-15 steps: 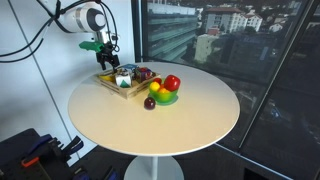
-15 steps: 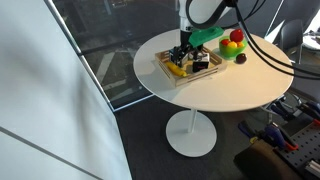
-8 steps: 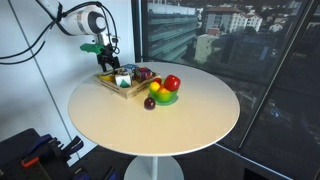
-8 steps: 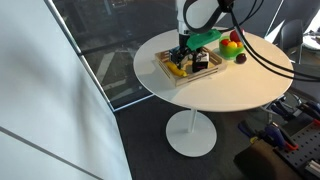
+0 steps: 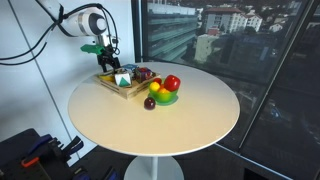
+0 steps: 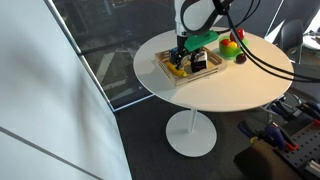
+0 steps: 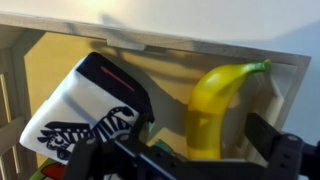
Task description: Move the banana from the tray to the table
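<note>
The bright-yellow banana (image 7: 215, 105) lies in the light-wood tray (image 7: 150, 42), against its far rim. It shows as a yellow patch in an exterior view (image 6: 177, 70). My gripper (image 7: 205, 138) is just above the tray, open, with one finger on each side of the banana. The right finger (image 7: 268, 138) stands a little clear of it. In both exterior views the gripper (image 5: 106, 62) (image 6: 181, 57) hangs over the tray (image 5: 116, 87) (image 6: 186, 80) near the edge of the round cream-white table (image 5: 150, 125) (image 6: 230, 95).
A white box with a black pattern (image 7: 85, 115) lies in the tray just left of the banana. A green bowl of red and yellow fruit (image 5: 164, 92) (image 6: 233, 47) stands beside the tray. A glass wall runs close behind the table.
</note>
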You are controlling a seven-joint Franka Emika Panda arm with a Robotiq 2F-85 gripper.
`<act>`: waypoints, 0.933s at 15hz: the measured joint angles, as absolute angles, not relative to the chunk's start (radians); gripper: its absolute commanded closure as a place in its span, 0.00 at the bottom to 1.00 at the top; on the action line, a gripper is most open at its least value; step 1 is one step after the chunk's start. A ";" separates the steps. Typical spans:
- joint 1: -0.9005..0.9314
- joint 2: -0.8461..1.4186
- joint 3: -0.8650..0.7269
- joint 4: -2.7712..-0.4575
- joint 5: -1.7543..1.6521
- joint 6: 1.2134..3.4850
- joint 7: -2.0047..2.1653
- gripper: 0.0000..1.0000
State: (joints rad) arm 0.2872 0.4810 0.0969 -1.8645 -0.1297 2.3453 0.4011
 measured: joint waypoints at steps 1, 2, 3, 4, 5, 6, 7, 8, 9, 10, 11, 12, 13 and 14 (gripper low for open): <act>0.289 0.481 0.096 -1.862 -0.130 2.345 0.401 0.00; 0.291 0.481 0.096 -1.859 -0.130 2.345 0.401 0.00; 0.293 0.481 0.096 -1.856 -0.130 2.345 0.402 0.00; 0.294 0.481 0.096 -1.853 -0.130 2.345 0.402 0.00; 0.295 0.481 0.096 -1.850 -0.130 2.345 0.402 0.00; 0.296 0.481 0.096 -1.847 -0.130 2.345 0.403 0.00; 0.297 0.481 0.096 -1.844 -0.130 2.345 0.403 0.00; 0.298 0.481 0.096 -1.841 -0.130 2.345 0.403 0.00; 0.299 0.481 0.096 -1.837 -0.130 2.345 0.403 0.00; 0.301 0.481 0.096 -1.833 -0.130 2.345 0.403 0.00; 0.303 0.481 0.096 -1.831 -0.130 2.345 0.403 0.00; 0.305 0.481 0.096 -1.829 -0.130 2.345 0.403 0.00; 0.307 0.481 0.096 -1.829 -0.130 2.345 0.403 0.00; 0.308 0.482 0.095 -1.828 -0.130 2.345 0.403 0.00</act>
State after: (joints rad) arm 0.3084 0.4820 0.0955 -1.8285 -0.1297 2.3447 0.4030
